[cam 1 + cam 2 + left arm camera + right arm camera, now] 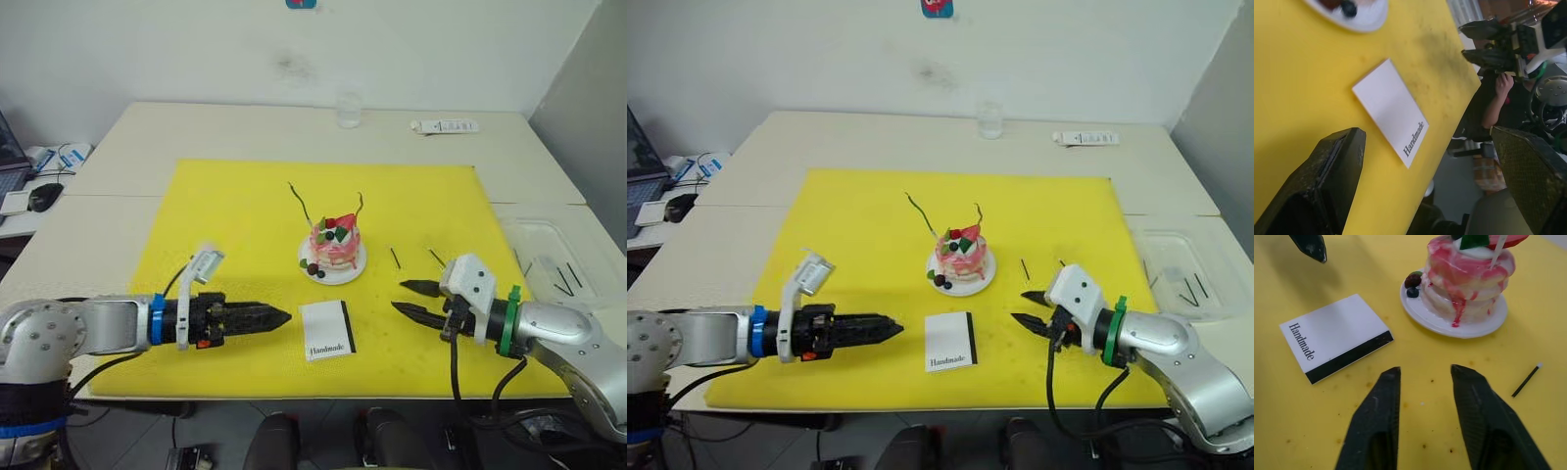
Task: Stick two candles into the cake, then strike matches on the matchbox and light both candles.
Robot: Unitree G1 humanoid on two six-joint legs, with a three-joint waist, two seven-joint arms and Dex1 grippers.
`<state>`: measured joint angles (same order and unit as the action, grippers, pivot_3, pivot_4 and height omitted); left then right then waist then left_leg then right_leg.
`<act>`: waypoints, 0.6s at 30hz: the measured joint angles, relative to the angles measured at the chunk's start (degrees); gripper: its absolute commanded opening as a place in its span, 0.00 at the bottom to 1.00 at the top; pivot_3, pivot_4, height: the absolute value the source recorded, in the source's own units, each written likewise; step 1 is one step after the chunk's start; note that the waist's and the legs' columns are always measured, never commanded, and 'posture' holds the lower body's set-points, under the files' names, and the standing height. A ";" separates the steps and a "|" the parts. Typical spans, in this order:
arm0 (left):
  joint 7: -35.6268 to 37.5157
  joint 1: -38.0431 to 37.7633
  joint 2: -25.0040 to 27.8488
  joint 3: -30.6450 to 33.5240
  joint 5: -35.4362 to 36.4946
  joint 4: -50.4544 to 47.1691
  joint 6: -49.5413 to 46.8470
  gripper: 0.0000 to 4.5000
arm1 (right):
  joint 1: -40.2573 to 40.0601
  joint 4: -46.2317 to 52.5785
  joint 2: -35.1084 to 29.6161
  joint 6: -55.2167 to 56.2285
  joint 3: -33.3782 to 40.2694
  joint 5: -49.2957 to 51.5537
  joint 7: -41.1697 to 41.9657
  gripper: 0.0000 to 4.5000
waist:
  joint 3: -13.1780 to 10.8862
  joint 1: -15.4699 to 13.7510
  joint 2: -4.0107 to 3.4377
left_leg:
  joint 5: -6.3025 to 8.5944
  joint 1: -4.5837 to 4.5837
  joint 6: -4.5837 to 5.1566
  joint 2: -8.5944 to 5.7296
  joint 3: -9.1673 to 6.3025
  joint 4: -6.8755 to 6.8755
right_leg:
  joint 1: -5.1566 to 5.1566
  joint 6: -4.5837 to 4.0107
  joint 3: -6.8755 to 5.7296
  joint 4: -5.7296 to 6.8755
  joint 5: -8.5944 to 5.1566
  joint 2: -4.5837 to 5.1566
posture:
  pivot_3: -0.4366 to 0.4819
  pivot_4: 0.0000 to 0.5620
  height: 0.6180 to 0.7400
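While both candles already stand in the cake, the lighting step is judged not yet begun. Nearest, the matchbox [326,330] lies flat on the yellow mat [235,206] close to its front edge, black striking strip turned toward the right gripper [413,299]. That gripper hovers at the box's 3 o'clock, fingers apart at a moderate width and empty, seemingly poised to take a match. The left gripper [279,316], at the box's 9 o'clock, points at it; in the head views its fingers look together, but its wrist view shows them wide apart, so it is open. Two matches [395,258] lie loose on the mat at the cake's 3 o'clock, beyond the right gripper. The cake [334,245] sits on its white plate [345,273] at the box's 12 o'clock, the candles [299,203] leaning outward from its top. Open mat surrounds everything. Farther, a clear tray [549,250] of spare sticks lies off the mat's right edge; a glass [349,110] and a remote [444,126] occupy the table's far side.
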<state>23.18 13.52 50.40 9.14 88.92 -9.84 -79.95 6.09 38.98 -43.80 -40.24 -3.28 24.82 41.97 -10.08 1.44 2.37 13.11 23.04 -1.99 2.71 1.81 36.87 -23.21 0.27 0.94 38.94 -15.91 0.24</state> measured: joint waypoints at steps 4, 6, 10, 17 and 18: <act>-5.45 1.11 -2.74 -1.87 1.25 1.65 0.11 1.00 | 2.10 0.00 -0.21 -1.63 -1.95 0.08 0.49 0.01 | 0.01 -0.01 -0.01 | 0.00 -0.05 0.00 0.02 -0.04 -0.02 | 0.01 -0.02 -0.02 0.07 0.00 -0.03 | 0.48 0.27 1.00; -8.61 1.82 -6.05 -3.05 1.74 3.11 0.54 1.00 | 3.12 -0.04 -0.23 -2.53 -3.92 -0.19 0.59 0.01 | 0.01 -0.04 -0.01 | -0.01 -0.05 -0.01 0.01 -0.05 0.01 | 0.03 -0.02 -0.03 0.08 0.01 -0.03 | 0.48 0.27 1.00; -12.57 2.83 -8.28 -3.96 3.54 3.75 0.85 1.00 | 4.92 -0.77 -0.24 -3.59 -7.14 -1.25 0.59 0.01 | 0.02 -0.05 0.01 | -0.01 -0.04 -0.01 -0.06 0.00 0.06 | 0.05 0.00 0.01 0.08 0.02 0.03 | 0.48 0.27 1.00; -14.97 3.14 -12.18 -4.26 2.97 5.25 1.93 1.00 | 10.57 -5.19 1.72 -4.58 -13.58 -5.11 0.12 0.01 | 0.05 -0.71 -0.02 | -0.01 -0.06 -0.01 -0.17 0.01 0.11 | 0.09 0.04 0.00 0.07 0.05 0.10 | 0.48 0.27 1.00; -15.08 3.20 -12.63 -4.25 2.97 5.45 1.98 1.00 | 10.94 -5.78 1.86 -4.55 -14.33 -5.85 0.10 0.01 | 0.06 -0.90 -0.03 | -0.01 -0.06 -0.01 -0.17 0.02 0.11 | 0.10 0.04 0.00 0.07 0.05 0.10 | 0.48 0.27 1.00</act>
<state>8.10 16.72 37.77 4.88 91.89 -4.39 -77.97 17.03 33.20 -41.94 -44.79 -17.61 18.97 42.07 -10.02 0.54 2.34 13.10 22.98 -2.00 2.54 1.82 36.98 -23.11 0.31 0.94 39.02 -15.87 0.34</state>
